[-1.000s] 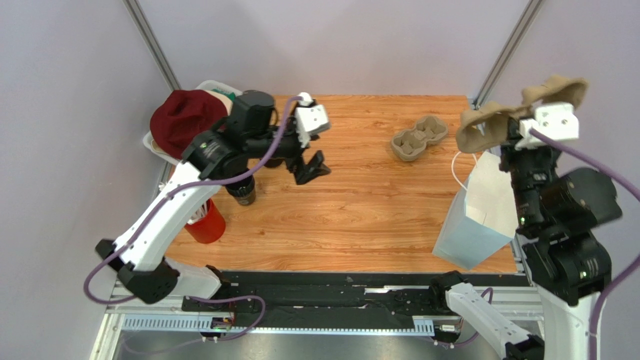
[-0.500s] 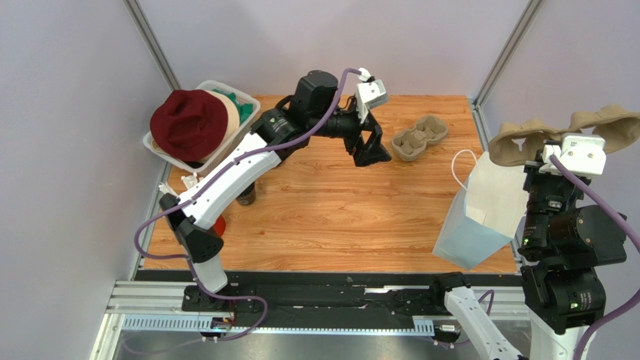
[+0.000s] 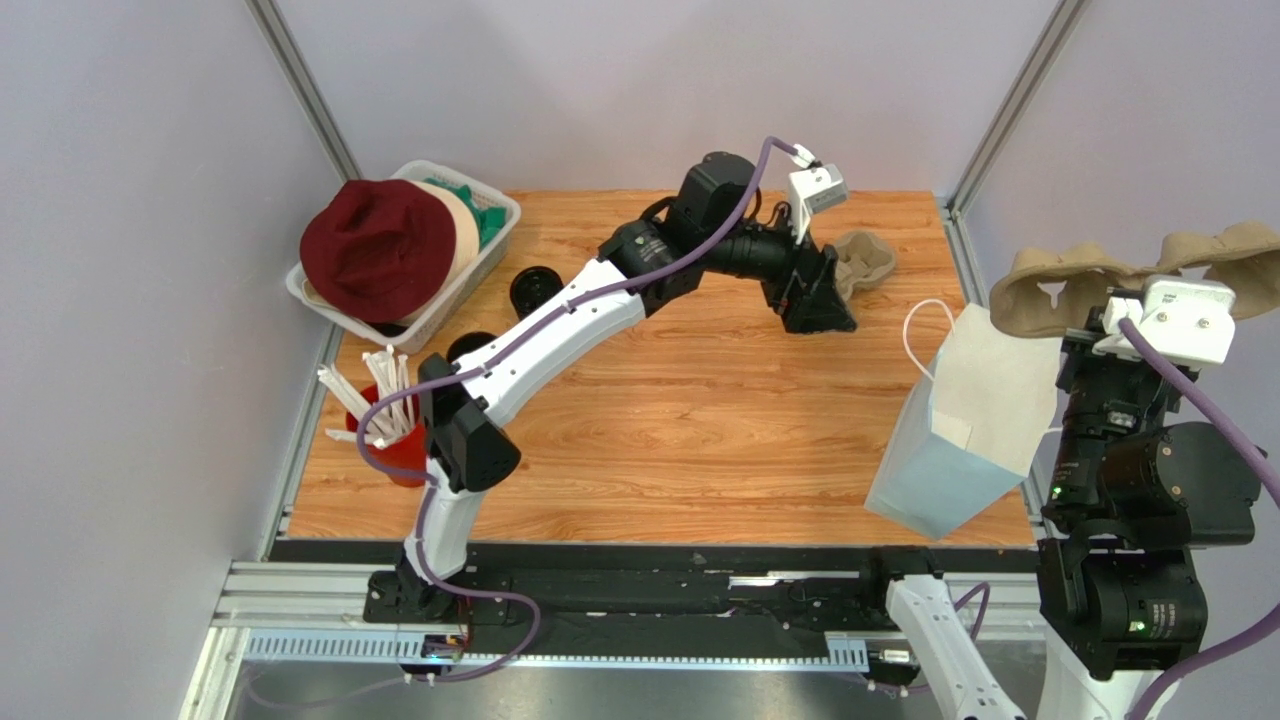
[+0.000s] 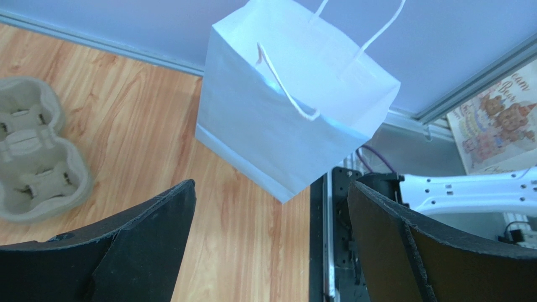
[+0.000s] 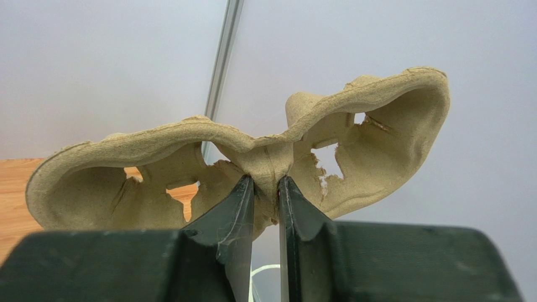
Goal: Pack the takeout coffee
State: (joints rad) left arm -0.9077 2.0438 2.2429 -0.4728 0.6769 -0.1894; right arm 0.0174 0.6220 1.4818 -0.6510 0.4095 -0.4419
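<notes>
1. The left end effector (image 3: 824, 308) is spread fully wide and holds nothing. It hangs over the far right of the wooden worktop (image 3: 706, 435), just beside a grey two-cup pulp tray (image 4: 34, 157) lying there, and its wrist camera looks toward the pale-blue paper bag with string handles (image 4: 283, 119).
2. The right end effector (image 5: 265, 189) is nearly closed, pinching the middle web of a second beige pulp cup tray (image 5: 378, 145) held high beside the bag's top.
3. The step appears to be loading the bag. The left fingers would do best to take the bag's near rim, clear of the string handles, and hold the mouth open.
4. The held tray looks wider than the mouth, so it should probably go in end-first.
5. The takeout coffee, a small near-black disposable cup (image 3: 532, 288), stands unpacked well to the left, near a similar dark round cup (image 3: 472, 348).
</notes>
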